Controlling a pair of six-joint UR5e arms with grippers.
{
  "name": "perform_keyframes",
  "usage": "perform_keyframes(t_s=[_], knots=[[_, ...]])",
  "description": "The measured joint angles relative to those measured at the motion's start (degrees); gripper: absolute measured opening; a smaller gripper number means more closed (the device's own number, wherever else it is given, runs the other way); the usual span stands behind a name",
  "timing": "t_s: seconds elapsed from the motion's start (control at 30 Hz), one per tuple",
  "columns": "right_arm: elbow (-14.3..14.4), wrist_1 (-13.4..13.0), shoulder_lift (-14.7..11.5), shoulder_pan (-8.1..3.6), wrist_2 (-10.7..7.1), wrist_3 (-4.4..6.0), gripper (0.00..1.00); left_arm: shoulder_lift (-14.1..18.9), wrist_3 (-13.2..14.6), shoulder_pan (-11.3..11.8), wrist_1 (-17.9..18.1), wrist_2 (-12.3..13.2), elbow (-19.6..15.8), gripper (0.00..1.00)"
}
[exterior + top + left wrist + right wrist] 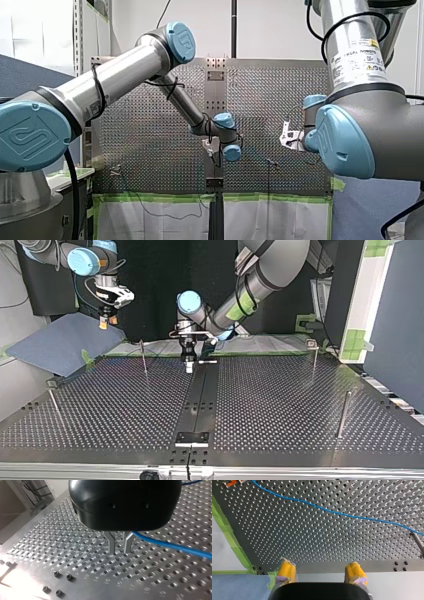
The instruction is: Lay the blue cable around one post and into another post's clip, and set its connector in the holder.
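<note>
My left gripper (119, 552) hangs low over the perforated table (62, 555), its 2 metal fingers closed on the blue cable (170, 545), which trails off sideways. My right gripper (320, 565) gapes, yellow pads (287, 571) well apart, the cable lying across the table ahead.

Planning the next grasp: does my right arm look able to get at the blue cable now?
Probably yes: the right pincer is open and empty, and the cable lies on bare table ahead, nothing between.

4 posts (143, 356) (55, 407) (314, 362) (343, 414); 1 blue cable (332, 511); 2 grippers (119, 543) (322, 573); 1 perforated table (280, 405).
</note>
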Motion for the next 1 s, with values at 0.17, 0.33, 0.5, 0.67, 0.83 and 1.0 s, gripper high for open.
perform_keyframes(t_s=[0.17,0.33,0.5,0.67,0.83,1.0], knots=[[0.00,0.00,0.00,0.00,0.00,0.00,0.98,1.04,-1.38,0.60,1.66,-0.40,-2.73,0.20],[0.00,0.04,0.00,0.00,0.00,-0.03,0.98,2.82,-2.01,1.62,2.83,-0.69,-5.62,0.20],[0.00,0.06,0.00,0.00,0.00,-0.13,0.98,4.93,-3.67,3.55,4.75,-0.17,-8.04,0.20],[0.00,0.01,0.00,0.00,0.00,-0.19,0.98,7.35,-4.94,5.89,7.03,0.75,-10.48,0.20],[0.00,0.04,0.00,0.00,0.00,-0.25,0.98,9.88,-5.21,7.31,8.61,0.79,-13.03,0.20],[0.00,-0.14,0.00,0.04,0.00,-0.39,0.98,12.31,-5.23,8.08,9.32,1.11,-15.45,0.20]])
